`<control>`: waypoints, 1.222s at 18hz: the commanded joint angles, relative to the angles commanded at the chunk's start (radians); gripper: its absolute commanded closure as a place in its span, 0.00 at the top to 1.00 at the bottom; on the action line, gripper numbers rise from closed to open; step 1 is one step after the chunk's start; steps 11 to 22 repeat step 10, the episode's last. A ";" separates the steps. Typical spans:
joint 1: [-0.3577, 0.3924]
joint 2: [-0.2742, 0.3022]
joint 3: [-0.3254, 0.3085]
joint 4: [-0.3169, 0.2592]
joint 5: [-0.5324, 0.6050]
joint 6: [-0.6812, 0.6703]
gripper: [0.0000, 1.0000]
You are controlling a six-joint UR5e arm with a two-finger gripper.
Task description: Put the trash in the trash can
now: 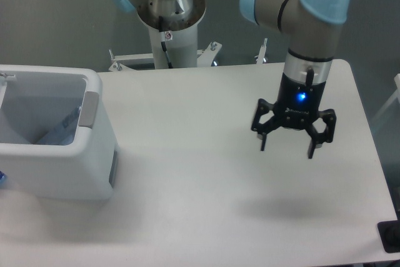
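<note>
On the right half of the white table (206,173): one gripper (287,146), black, with a blue light lit on its body, pointing down and hanging above the tabletop. Its two fingers stand spread wide apart with nothing between them. A soft shadow lies on the table below and a little toward the front.

At the left edge of the table: one trash can (62,170), white, boxy, rounded at the corners, with a grey patch on its right rim. It is well apart from the gripper. Inside, against the lower right of the hollow, lies something pale with a bluish tint (62,130), partly hidden by the wall; whether it is the bag or the bottle cannot be told.

Behind the table, upper centre: the arm's base column (170,14), white and grey, with light blue joint caps, mounted on a metal frame.
</note>
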 joint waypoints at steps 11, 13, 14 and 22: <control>0.002 -0.011 -0.063 0.000 0.103 0.193 1.00; 0.002 -0.011 -0.063 0.000 0.103 0.193 1.00; 0.002 -0.011 -0.063 0.000 0.103 0.193 1.00; 0.002 -0.011 -0.063 0.000 0.103 0.193 1.00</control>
